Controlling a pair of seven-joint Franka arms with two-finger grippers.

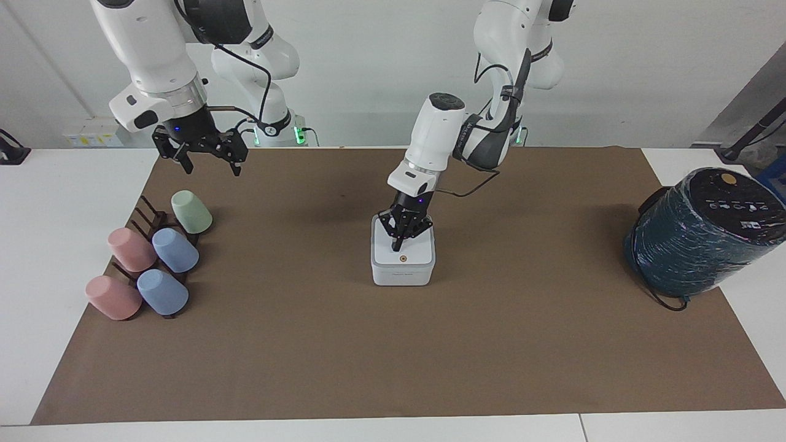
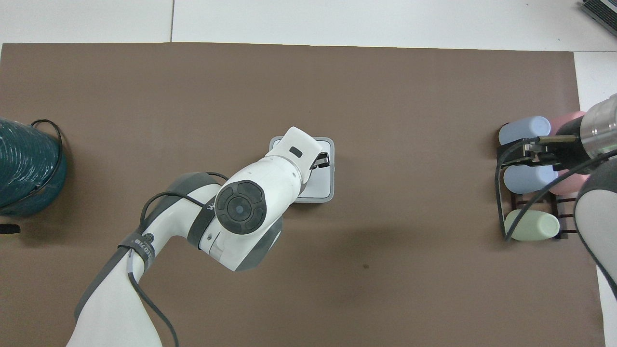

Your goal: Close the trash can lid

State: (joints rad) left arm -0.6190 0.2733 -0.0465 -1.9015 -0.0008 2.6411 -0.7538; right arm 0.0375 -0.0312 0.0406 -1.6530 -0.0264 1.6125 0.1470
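Observation:
The small white trash can stands in the middle of the brown mat. Its white lid, with an orange dot on top, lies flat down on the can. My left gripper points steeply down, shut, with its fingertips on the lid toward the edge farther from the robots. In the overhead view the left arm covers most of the can, and the left gripper shows over the lid. My right gripper is open and empty, waiting in the air near the cup rack.
A dark rack with several pastel cups lies at the right arm's end of the mat. A large dark teal wrapped cylinder with a black top stands at the left arm's end.

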